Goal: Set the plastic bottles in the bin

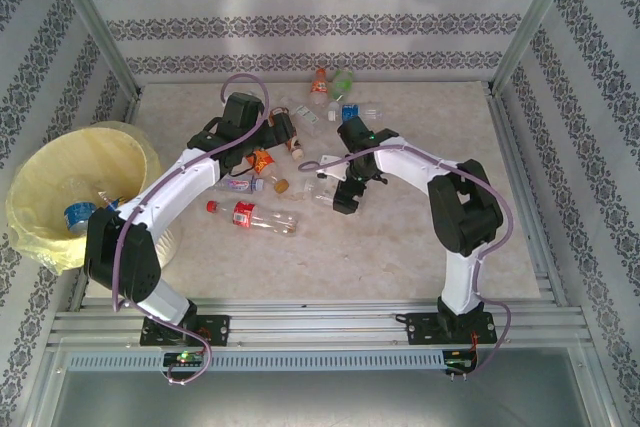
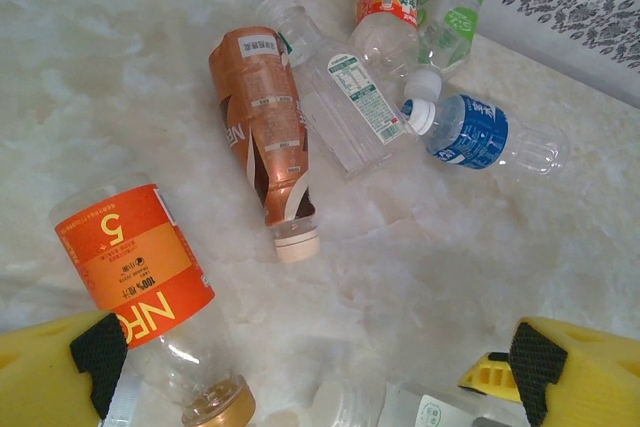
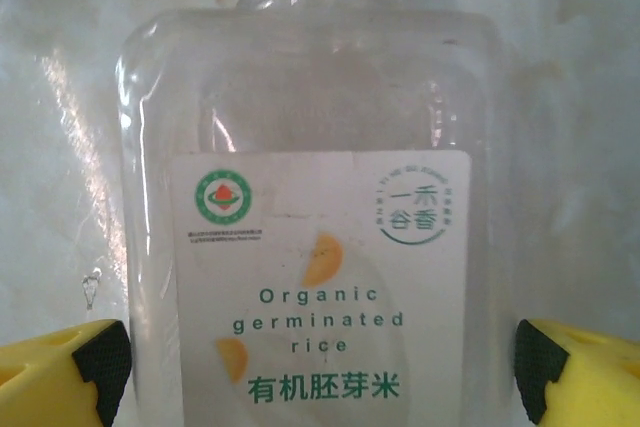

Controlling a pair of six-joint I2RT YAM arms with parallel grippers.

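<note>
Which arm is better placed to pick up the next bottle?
Probably the right. The right gripper is open with the clear white-labelled bottle centred between its fingers. The left gripper, also open, hovers over scattered bottles with none lined up, though it is nearer the bin.

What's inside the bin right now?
A blue-labelled bottle and some clear plastic lie in the bin; the left arm covers its near right part.

1. Bottle (image 3: 320, 127) between the fingers (image 3: 50, 372) of the right hand (image 3: 320, 387): clear glossy plastic, smooth white label (image 3: 320, 287).
2. Those fingers: yellow plastic, matt black pads (image 3: 105, 372).
3. Counter (image 3: 40, 97) beneath: pale, mottled, smooth.
</note>
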